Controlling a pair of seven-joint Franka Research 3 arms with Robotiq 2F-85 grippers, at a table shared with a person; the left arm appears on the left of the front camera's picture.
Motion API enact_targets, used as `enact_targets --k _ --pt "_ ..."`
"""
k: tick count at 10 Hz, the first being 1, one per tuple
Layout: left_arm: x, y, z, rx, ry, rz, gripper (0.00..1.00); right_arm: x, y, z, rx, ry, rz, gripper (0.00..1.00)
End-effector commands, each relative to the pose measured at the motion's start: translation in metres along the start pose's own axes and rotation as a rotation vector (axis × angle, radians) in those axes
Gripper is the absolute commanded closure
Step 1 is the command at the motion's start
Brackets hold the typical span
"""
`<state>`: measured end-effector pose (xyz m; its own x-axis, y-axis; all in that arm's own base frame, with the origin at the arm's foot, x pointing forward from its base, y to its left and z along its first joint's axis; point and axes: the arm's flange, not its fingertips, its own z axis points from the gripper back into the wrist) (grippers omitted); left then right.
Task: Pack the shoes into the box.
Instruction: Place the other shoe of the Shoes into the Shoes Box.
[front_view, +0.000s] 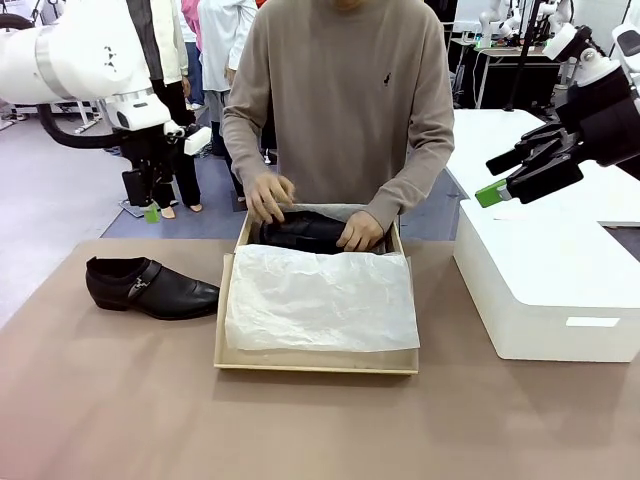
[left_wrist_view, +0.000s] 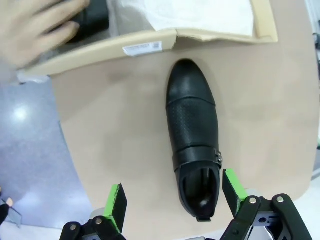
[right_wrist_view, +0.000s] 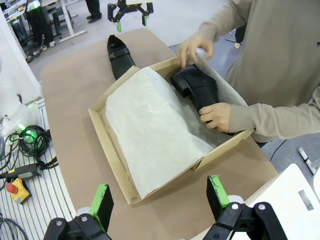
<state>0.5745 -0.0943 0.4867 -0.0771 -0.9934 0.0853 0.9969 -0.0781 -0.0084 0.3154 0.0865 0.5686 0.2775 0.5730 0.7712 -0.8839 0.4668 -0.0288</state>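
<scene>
At the middle of the brown table (front_view: 320, 430), the tan cardboard shoebox (front_view: 316, 362), lid flap open toward the near side, white tissue paper (front_view: 320, 298) spread over it. In the far half of the box, one black dress shoe (front_view: 300, 232), held by a person across the table: one hand (front_view: 268, 196) at its left end, the other hand (front_view: 360, 233) at its right.

Left of the box and just beside it, the second black shoe (front_view: 150, 288), flat on its sole on the table, toe toward the box, strap and buckle showing.

Above the far-left table edge, the left gripper (front_view: 158, 210), claw released, green pads wide apart over that shoe, grasping nothing.

High at the right, over a large white box (front_view: 545, 290), the right gripper (front_view: 495, 178), fingers pointing left, claw likewise released and empty.
</scene>
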Motion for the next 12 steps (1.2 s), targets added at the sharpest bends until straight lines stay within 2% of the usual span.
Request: enact_targets --k 1,5,7,10,12 --pt "-0.023 -0.016 -0.007 0.039 0.035 0.008 0.00 0.001 -0.003 -0.002 0.016 -0.024 0.020 0.00" --pt "-0.060 -0.010 -0.030 0.085 0.059 0.026 0.00 0.001 -0.003 -0.002 0.016 -0.024 0.020 0.00" --pt "-0.071 -0.004 -0.039 0.064 0.067 0.098 0.00 0.001 -0.003 -0.002 0.016 -0.024 0.020 0.00" --pt "-0.077 -0.001 -0.046 -0.001 0.056 0.123 0.00 0.001 -0.003 -0.002 0.016 -0.024 0.020 0.00" --pt "-0.074 -0.001 -0.044 0.043 0.054 0.101 0.00 0.001 -0.003 -0.002 0.016 -0.024 0.020 0.00"
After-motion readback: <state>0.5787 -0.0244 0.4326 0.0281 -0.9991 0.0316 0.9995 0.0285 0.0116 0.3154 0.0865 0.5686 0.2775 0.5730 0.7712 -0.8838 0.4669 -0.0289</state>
